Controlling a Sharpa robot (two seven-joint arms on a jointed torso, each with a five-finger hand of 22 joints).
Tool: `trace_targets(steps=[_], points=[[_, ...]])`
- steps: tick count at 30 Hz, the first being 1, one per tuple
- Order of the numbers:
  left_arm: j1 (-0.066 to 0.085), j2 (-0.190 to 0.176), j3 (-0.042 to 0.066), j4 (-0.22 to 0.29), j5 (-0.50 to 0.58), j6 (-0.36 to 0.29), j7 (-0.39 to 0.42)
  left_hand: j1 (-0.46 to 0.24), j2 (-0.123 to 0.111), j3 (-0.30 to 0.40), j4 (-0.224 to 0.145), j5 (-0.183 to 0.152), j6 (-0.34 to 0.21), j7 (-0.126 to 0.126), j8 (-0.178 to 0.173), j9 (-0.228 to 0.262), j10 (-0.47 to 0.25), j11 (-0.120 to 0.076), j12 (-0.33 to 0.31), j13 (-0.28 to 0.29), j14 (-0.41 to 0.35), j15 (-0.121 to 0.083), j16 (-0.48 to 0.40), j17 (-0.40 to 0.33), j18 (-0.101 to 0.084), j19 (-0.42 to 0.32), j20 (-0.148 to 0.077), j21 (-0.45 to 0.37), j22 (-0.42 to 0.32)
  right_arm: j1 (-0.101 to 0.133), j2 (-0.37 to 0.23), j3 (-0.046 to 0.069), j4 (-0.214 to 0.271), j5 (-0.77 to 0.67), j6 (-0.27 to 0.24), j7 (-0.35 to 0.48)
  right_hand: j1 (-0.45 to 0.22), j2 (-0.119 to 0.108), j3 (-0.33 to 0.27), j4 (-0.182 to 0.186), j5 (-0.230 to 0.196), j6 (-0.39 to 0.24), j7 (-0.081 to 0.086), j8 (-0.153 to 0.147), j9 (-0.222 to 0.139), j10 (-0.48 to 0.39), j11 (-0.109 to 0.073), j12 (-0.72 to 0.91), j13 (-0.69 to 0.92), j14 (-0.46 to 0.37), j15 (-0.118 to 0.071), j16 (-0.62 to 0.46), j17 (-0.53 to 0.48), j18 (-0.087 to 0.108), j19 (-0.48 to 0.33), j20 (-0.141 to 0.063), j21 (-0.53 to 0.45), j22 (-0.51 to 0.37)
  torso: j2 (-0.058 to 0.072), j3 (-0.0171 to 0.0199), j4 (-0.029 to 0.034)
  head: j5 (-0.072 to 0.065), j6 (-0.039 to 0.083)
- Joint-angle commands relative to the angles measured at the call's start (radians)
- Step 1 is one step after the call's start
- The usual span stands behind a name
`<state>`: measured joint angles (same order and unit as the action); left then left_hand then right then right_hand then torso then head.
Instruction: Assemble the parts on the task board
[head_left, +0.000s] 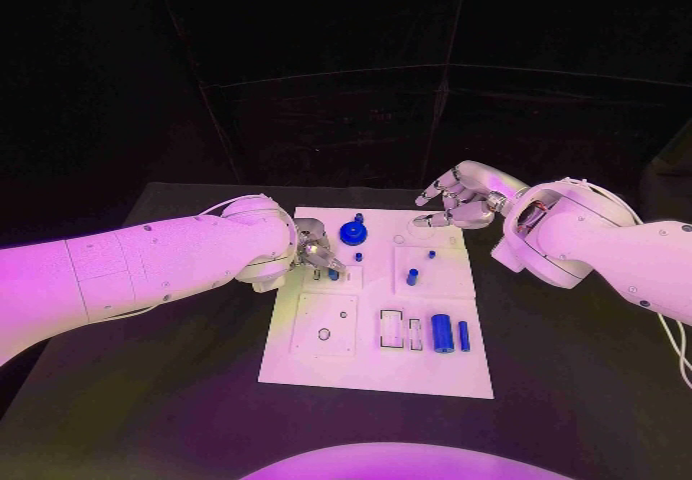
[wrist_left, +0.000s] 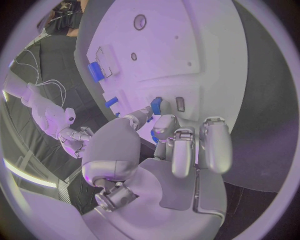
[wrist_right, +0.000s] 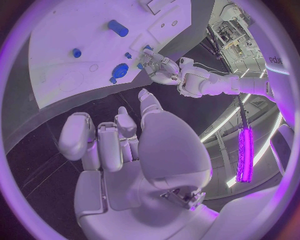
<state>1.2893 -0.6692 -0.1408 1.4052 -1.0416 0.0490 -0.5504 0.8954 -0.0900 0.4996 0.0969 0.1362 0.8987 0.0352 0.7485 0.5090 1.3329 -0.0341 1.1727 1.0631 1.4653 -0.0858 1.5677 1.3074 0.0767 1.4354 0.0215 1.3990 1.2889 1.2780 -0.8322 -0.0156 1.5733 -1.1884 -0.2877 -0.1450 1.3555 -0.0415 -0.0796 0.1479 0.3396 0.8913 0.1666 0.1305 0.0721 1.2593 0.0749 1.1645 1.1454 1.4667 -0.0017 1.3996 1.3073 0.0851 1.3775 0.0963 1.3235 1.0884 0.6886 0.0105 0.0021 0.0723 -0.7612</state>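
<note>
A black table (head_left: 130, 400) fills the floor of the scene, with dark walls beyond it. In its middle lies the task board (head_left: 368, 370), a white plate running from near to far, marked with outlined squares and shallow recesses.

Small blue parts sit on it. A round knob-like part (head_left: 353, 234) stands near the far edge. A small peg (head_left: 359, 257) is just nearer than it, and two more pegs (head_left: 413, 277) stand on the right half. Two blue cylinders (head_left: 443, 332) lie side by side in the near right area, beside an empty rectangular slot (head_left: 391, 329).

The left hand (head_left: 316, 256) is over the far left part of the board, its thumb and a finger opening above a small blue piece (wrist_left: 156, 105) on the plate; the other fingers are curled loosely beside it.

The right hand (head_left: 459, 200) hovers above the board's far right corner, holding nothing, fingers apart and slightly bent.
</note>
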Motion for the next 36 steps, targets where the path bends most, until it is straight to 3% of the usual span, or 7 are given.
trace_targets(steps=[1, 7, 10, 19, 24, 28, 36], points=[[0.001, 0.002, 0.0, -0.003, 0.004, 0.005, -0.005, -0.02, -0.002, -0.034, 0.013, -0.007, 0.011, 0.0, -0.001, -0.002, 0.008, 0.0, 0.007, 0.003, 0.106, -0.005, 0.003, 0.263, -0.016, 0.008, 0.0, 0.005, 0.003, 0.002, 0.001, 0.001, 0.0, 0.001, 0.003, 0.005, -0.008, 0.005, -0.001, 0.006, 0.002, -0.004, -0.006, 0.005, 0.0, 0.0, -0.004, -0.002, -0.002, 0.045, -0.008, -0.004, 0.002, 0.007, -0.005, -0.002, -0.004, -0.001, 0.0, 0.0001, 0.0008, 0.0, 0.0], [0.001, 0.002, 0.001, -0.006, 0.004, -0.001, -0.005, -0.041, -0.015, -0.138, 0.048, -0.011, 0.016, -0.004, -0.001, -0.003, 0.011, -0.003, 0.012, 0.008, 0.106, -0.007, 0.003, 0.263, -0.018, 0.011, -0.003, 0.007, 0.009, 0.002, 0.002, 0.001, -0.001, 0.003, 0.003, 0.006, -0.014, 0.004, -0.007, 0.014, -0.001, -0.006, -0.006, 0.006, 0.0, -0.001, -0.003, -0.003, -0.003, 0.046, -0.008, -0.005, 0.003, 0.007, -0.004, -0.002, -0.005, -0.002, 0.0, -0.0004, 0.0003, 0.0, -0.001], [0.001, 0.0, 0.001, -0.005, 0.004, -0.005, -0.005, -0.044, -0.023, -0.206, 0.073, -0.085, 0.017, -0.007, -0.002, -0.003, 0.013, -0.005, 0.014, 0.01, 0.106, -0.01, 0.003, 0.263, -0.018, 0.012, -0.005, 0.007, 0.012, 0.002, 0.002, 0.001, -0.003, 0.004, 0.001, 0.006, -0.026, 0.0, -0.021, 0.029, -0.041, -0.008, -0.005, 0.008, -0.001, 0.0, -0.002, 0.0, -0.004, 0.046, -0.007, -0.007, 0.002, 0.007, -0.004, -0.002, -0.007, -0.004, 0.0, -0.0008, 0.0012, -0.001, -0.001], [0.003, -0.023, 0.005, 0.017, 0.004, -0.02, -0.002, -0.018, -0.011, -0.319, 0.129, -0.089, 0.017, -0.009, -0.002, -0.002, 0.013, -0.008, 0.016, 0.012, 0.106, -0.013, 0.003, 0.263, -0.019, 0.014, -0.009, 0.008, 0.016, 0.002, 0.003, 0.001, -0.007, 0.006, -0.001, 0.008, -0.029, -0.002, -0.039, 0.045, -0.08, -0.012, -0.004, 0.012, -0.001, -0.001, -0.001, 0.003, -0.005, 0.046, -0.006, -0.009, 0.002, 0.007, -0.003, -0.001, -0.01, -0.008, -0.001, -0.0006, 0.0011, 0.0, -0.002], [0.01, -0.042, 0.051, 0.033, 0.004, 0.014, -0.007, 0.03, 0.0, -0.361, 0.133, -0.088, -0.007, 0.0, -0.015, -0.007, -0.01, -0.001, -0.012, -0.021, 0.106, -0.008, 0.003, 0.263, -0.013, 0.0, -0.006, -0.012, -0.012, 0.002, 0.004, 0.001, -0.011, 0.007, -0.002, 0.009, -0.03, -0.002, -0.04, 0.046, -0.081, -0.012, -0.004, 0.012, -0.001, -0.001, -0.001, 0.004, -0.005, 0.046, -0.006, -0.009, 0.002, 0.007, -0.003, -0.001, -0.01, -0.008, 0.0, -0.0015, 0.0007, -0.002, 0.001], [0.052, -0.053, 0.081, 0.022, 0.004, 0.101, -0.02, 0.077, 0.013, -0.391, 0.129, -0.087, -0.042, 0.016, -0.043, -0.022, -0.042, 0.014, -0.05, -0.067, 0.106, 0.004, 0.003, 0.263, -0.006, -0.017, 0.003, -0.036, -0.044, 0.002, 0.005, 0.001, -0.016, 0.008, -0.004, 0.01, -0.03, -0.002, -0.04, 0.047, -0.081, -0.012, -0.004, 0.012, -0.001, 0.0, -0.001, 0.004, -0.004, 0.046, -0.006, -0.009, 0.002, 0.007, -0.003, -0.001, -0.01, -0.008, 0.0, -0.0006, 0.0005, -0.002, 0.002], [0.114, -0.023, 0.093, -0.099, 0.004, 0.189, -0.027, 0.116, 0.035, -0.428, 0.135, -0.087, -0.062, 0.032, -0.077, -0.048, -0.06, 0.028, -0.068, -0.091, 0.106, 0.016, 0.003, 0.263, -0.001, -0.029, 0.016, -0.055, -0.068, 0.002, 0.012, 0.001, -0.022, 0.008, -0.008, 0.011, -0.028, 0.0, -0.041, 0.048, -0.078, -0.012, -0.004, 0.013, -0.001, 0.0, -0.001, 0.005, -0.004, 0.046, -0.006, -0.01, 0.001, 0.008, -0.003, -0.001, -0.011, -0.009, 0.002, 0.0003, -0.0025, -0.001, 0.008]])
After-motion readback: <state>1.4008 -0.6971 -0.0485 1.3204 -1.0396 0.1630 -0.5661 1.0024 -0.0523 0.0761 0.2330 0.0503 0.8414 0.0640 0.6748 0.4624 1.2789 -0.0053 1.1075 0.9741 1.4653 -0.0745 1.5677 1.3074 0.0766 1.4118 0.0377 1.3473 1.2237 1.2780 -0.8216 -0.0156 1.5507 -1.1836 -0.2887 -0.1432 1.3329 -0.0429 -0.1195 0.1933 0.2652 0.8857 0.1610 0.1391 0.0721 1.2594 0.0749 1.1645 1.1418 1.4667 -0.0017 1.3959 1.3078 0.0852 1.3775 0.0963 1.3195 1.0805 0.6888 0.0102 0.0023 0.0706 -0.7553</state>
